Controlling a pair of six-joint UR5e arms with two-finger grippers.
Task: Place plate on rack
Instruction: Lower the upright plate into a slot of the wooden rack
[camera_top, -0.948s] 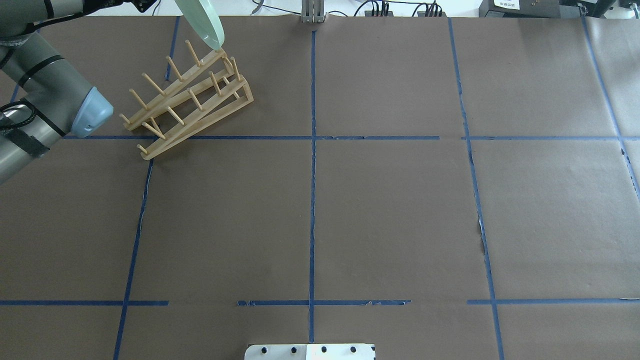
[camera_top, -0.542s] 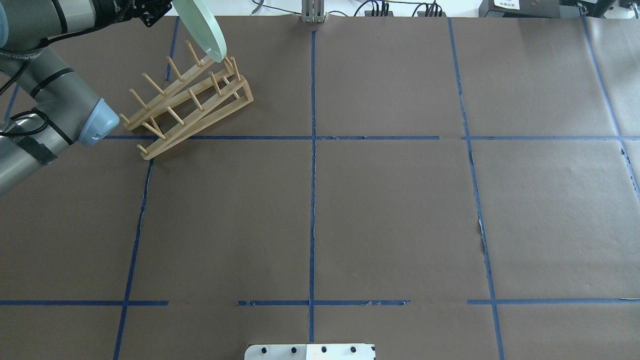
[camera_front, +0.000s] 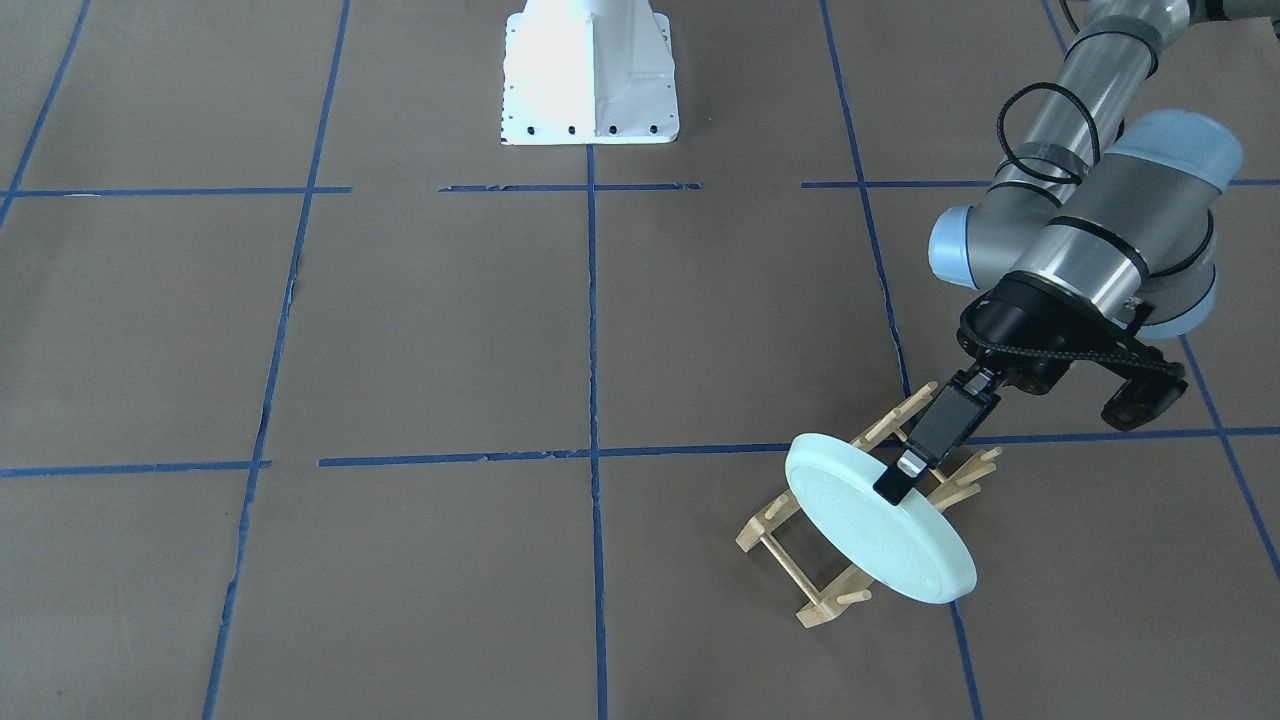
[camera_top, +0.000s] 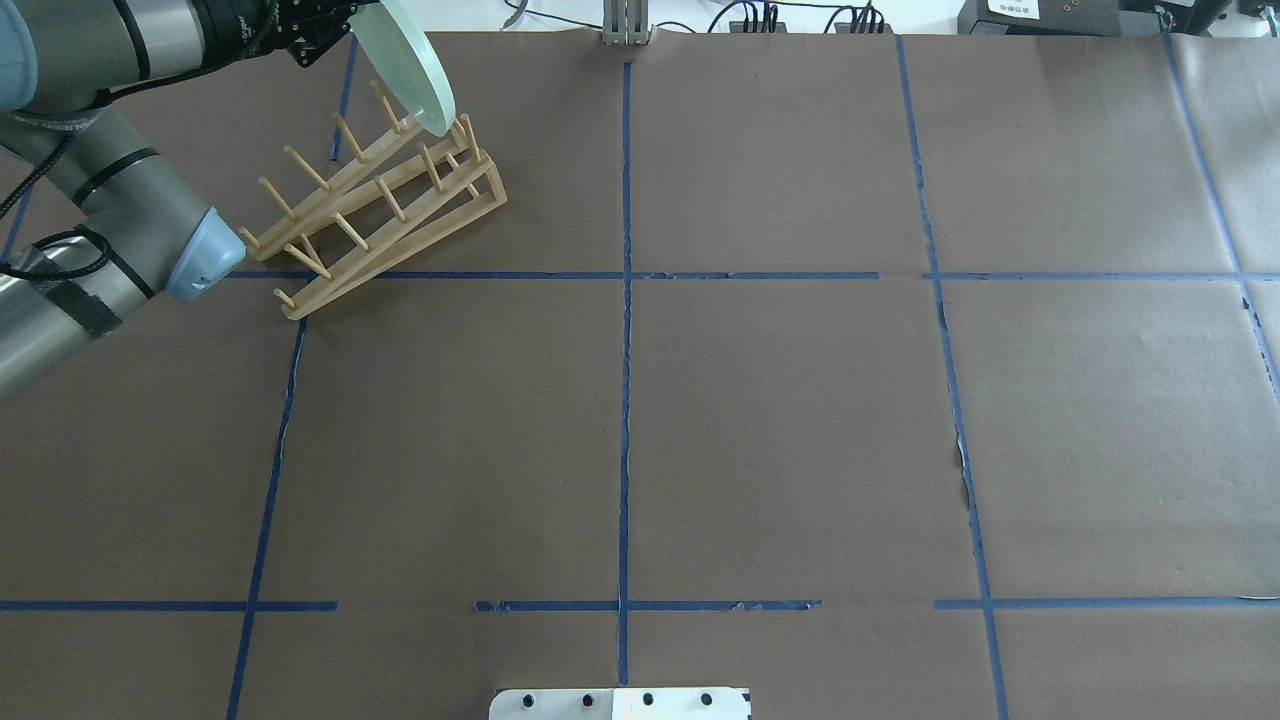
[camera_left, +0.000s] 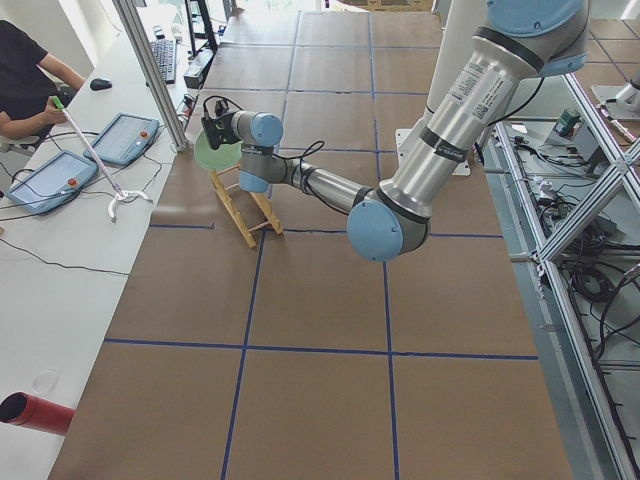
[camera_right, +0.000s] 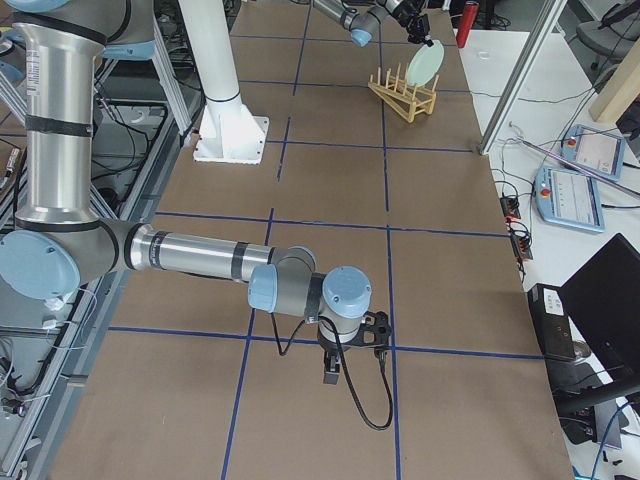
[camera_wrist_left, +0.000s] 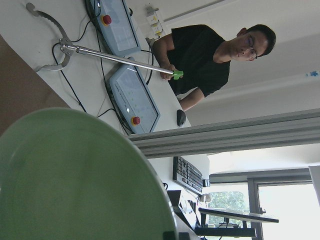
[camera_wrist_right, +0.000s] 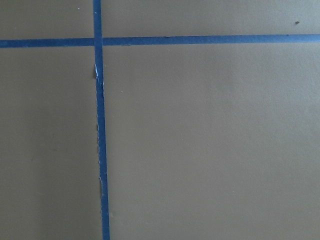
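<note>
Left claw (camera_front: 893, 483) pinches the plate (camera_front: 870, 540) over the rack (camera_front: 822, 605); front view shows the grip, overhead doesn't.

The round pale mint-green plate (camera_front: 880, 540) is showing a smooth, faintly shining face with fine rings, the small light wooden rack (camera_front: 825, 605) is looking bare and matt, and the brown paper table cover (camera_top: 780, 430) is lying matt under blue tape lines (camera_top: 624, 400) with ragged edges.

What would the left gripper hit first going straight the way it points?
Probably the white desk beyond the light wooden peg rack: the left gripper, shut on the pale mint-green round plate, points mostly sideways toward it, though depth is unclear.
</note>
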